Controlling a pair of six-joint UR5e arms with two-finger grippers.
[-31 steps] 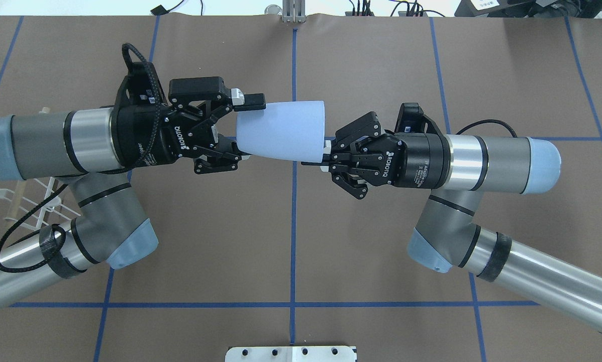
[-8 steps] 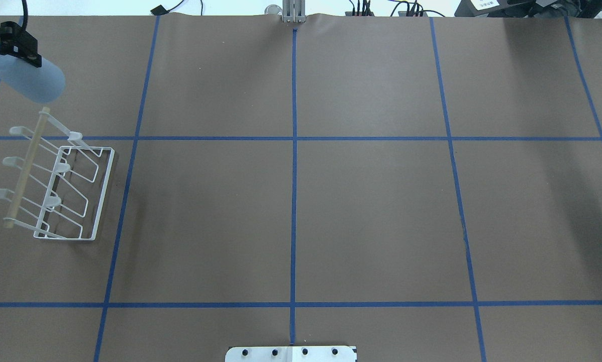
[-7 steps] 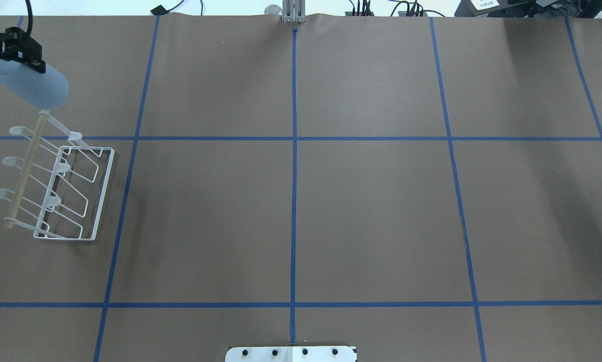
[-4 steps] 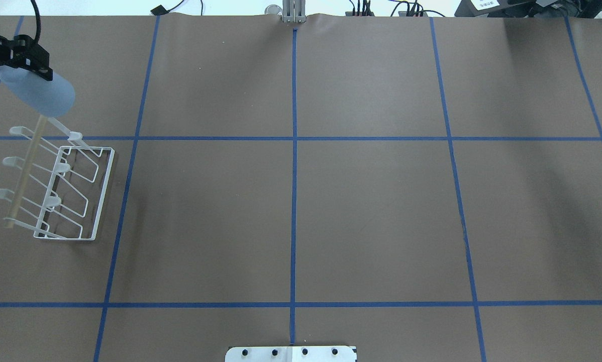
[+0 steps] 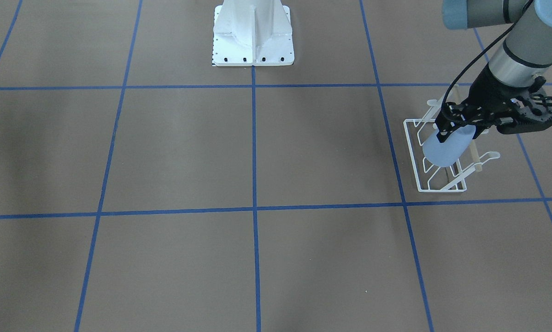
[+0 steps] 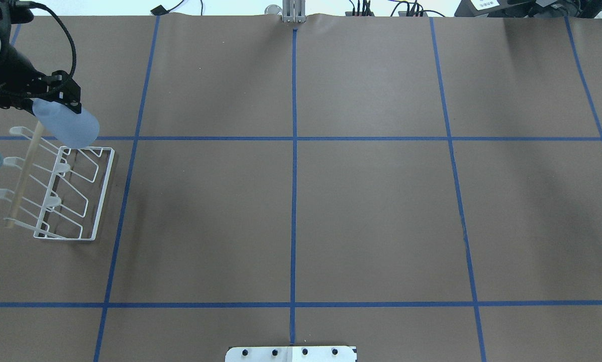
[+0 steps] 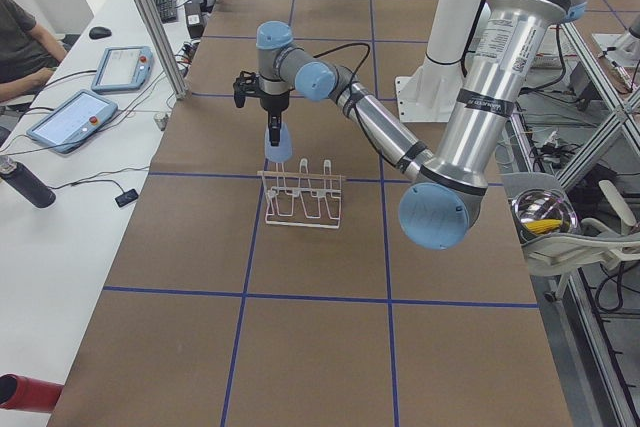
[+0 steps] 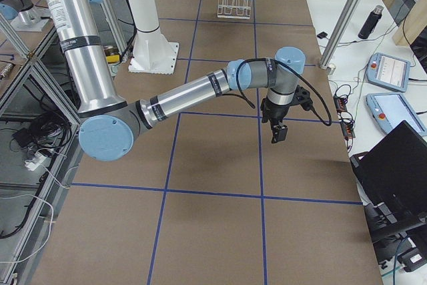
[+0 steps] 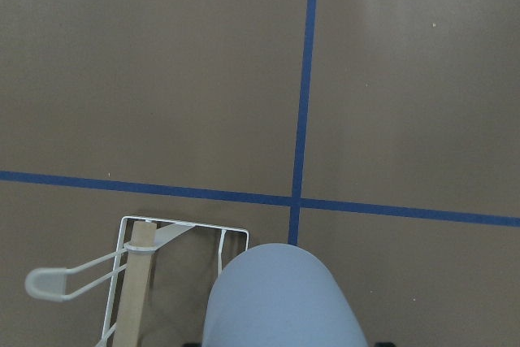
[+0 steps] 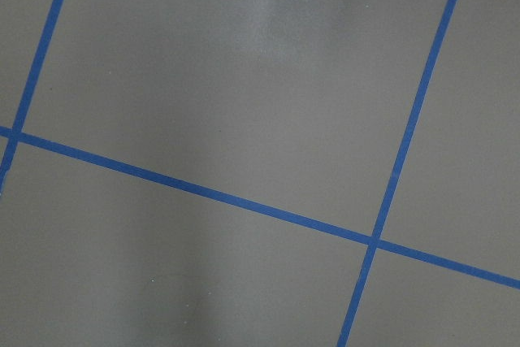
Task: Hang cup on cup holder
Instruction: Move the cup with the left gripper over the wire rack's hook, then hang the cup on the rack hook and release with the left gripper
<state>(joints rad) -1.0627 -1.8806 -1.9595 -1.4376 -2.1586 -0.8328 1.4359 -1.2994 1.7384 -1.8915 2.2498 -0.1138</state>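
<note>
My left gripper [image 6: 55, 99] is shut on the narrow end of the light blue cup [image 6: 69, 128]. It holds the cup rim downward, over the far end of the cup holder [image 6: 98, 193]. The holder is a white wire rack with a wooden rod, at the table's left. In the front-facing view the cup [image 5: 445, 147] hangs below the gripper [image 5: 458, 129], in front of the rack [image 5: 416, 154]. The left wrist view shows the cup [image 9: 284, 298] beside the rack's corner [image 9: 134, 225]. My right gripper [image 8: 277, 131] shows only in the exterior right view; it is open.
The robot's white base plate [image 6: 291, 353] sits at the table's near edge, also seen in the front-facing view [image 5: 253, 46]. Blue tape lines grid the brown table. Tablets and a seated person [image 7: 20, 42] are beyond the far edge.
My left gripper has carried the cup down and right, from beyond the rack's far end to over its far prongs. The right gripper has left the overhead view's right edge.
</note>
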